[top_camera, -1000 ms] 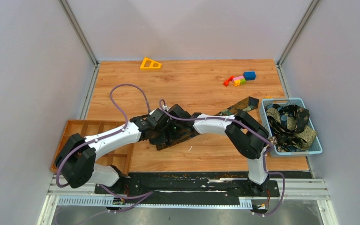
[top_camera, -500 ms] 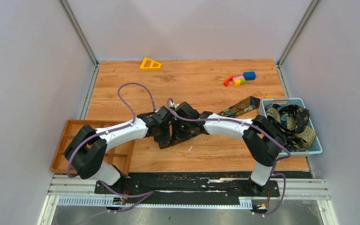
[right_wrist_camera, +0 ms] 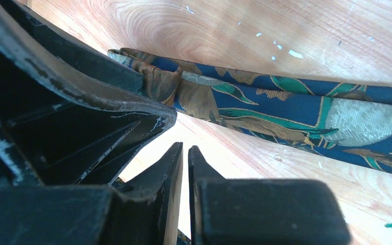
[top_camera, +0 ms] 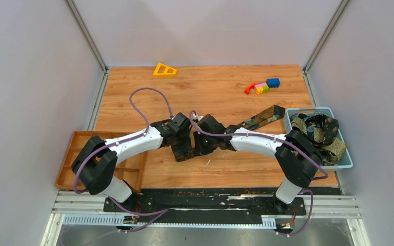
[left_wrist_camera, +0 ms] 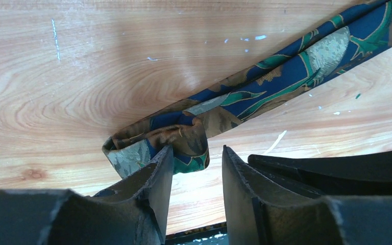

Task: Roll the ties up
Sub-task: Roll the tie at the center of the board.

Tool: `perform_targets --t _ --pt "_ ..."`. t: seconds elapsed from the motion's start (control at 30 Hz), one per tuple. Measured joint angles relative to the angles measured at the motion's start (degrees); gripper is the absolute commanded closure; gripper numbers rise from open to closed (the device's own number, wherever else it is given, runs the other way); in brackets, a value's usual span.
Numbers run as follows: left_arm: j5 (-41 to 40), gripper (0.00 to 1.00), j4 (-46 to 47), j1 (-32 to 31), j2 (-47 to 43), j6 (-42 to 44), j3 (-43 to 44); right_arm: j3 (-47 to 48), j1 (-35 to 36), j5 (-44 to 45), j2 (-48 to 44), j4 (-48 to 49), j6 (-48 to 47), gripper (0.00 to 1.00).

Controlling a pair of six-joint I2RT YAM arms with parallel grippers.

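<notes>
Top: 2 arms meet mid-table over 1 tie (top_camera: 261, 116), flat, far end by 1 basket (top_camera: 322, 165); more ties (top_camera: 315, 130) heaped inside, count unclear.
Left wrist: left claw (left_wrist_camera: 196, 153) apart, 1 finger (left_wrist_camera: 158, 171) touching tie's folded end.
Right wrist: right claw (right_wrist_camera: 185, 149) nearly together, thin slit, nothing between; tie just beyond.

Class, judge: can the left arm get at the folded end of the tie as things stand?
Probably yes. The left gripper is open, with the folded end of the tie at its fingertips and nothing between them. The right gripper sits close beside but does not cover the fold.
</notes>
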Motion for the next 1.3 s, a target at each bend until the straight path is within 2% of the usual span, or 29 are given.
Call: perform_targets --t 0.33,0.5,0.77,0.9,1.1,1.3 --pt "0.50 0.45 0.28 0.00 -1.16 -0.11 0.26 -1.84 -0.39 0.07 -3.32 0.04 0.07 0.76" --pt "0.02 0.38 0.33 0.02 -4.11 -0.11 0.26 -1.84 -0.39 -1.01 -3.56 0.98 0.46 0.74" --pt "-2.32 0.35 -0.35 0.83 -9.81 0.00 -0.22 -1.73 -0.39 -2.93 -3.54 1.79 1.09 0.67" --pt "-4.85 0.26 -1.84 1.95 -14.86 0.63 -1.55 -0.31 -0.39 -3.72 -2.58 1.64 1.09 0.63" --pt "-8.70 0.23 -3.45 2.99 -23.98 2.43 -6.88 5.62 -0.37 -4.55 2.32 1.01 0.83 0.62" --pt "-9.81 0.24 -4.37 3.10 -29.99 3.61 -13.05 8.94 -0.37 -5.11 6.60 0.42 0.55 0.70"
